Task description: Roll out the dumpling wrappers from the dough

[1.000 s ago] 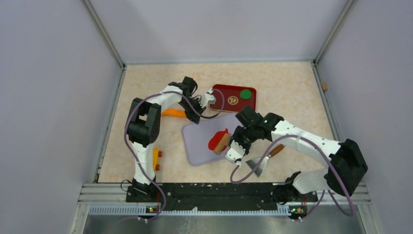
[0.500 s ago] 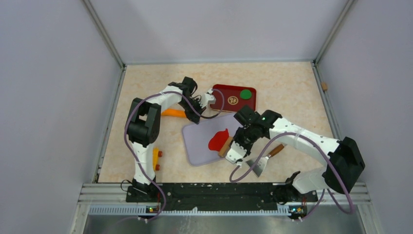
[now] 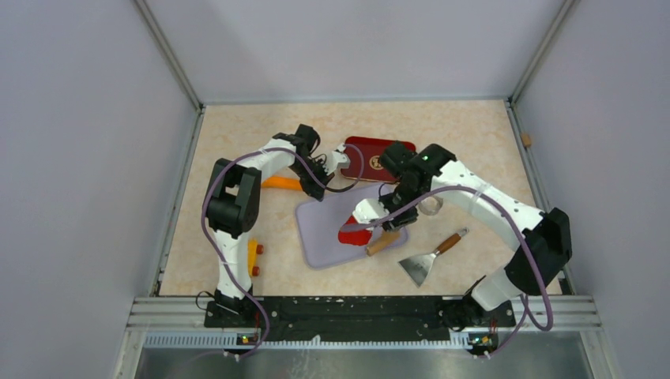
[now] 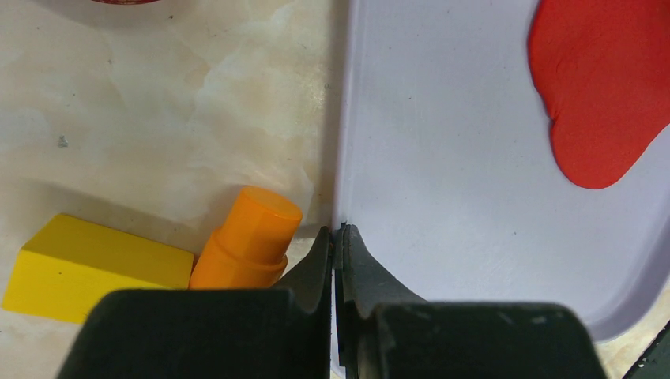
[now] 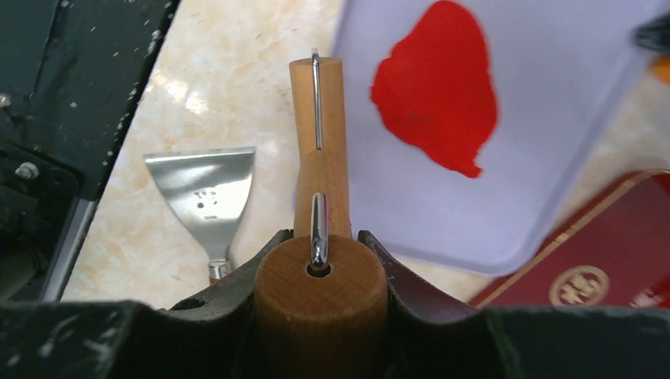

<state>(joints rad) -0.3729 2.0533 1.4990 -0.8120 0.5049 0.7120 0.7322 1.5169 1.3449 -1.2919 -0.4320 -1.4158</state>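
We've got the right gripper clamped on the wooden roller, with the flat red dough at its 1 o'clock on the lilac board. Our left gripper is pinched tight at the board's edge.

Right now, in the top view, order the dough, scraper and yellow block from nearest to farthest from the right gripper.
From the right gripper, holding the roller:
1. dough, on the board beside it.
2. scraper, off the board, right side.
3. yellow block, far left.
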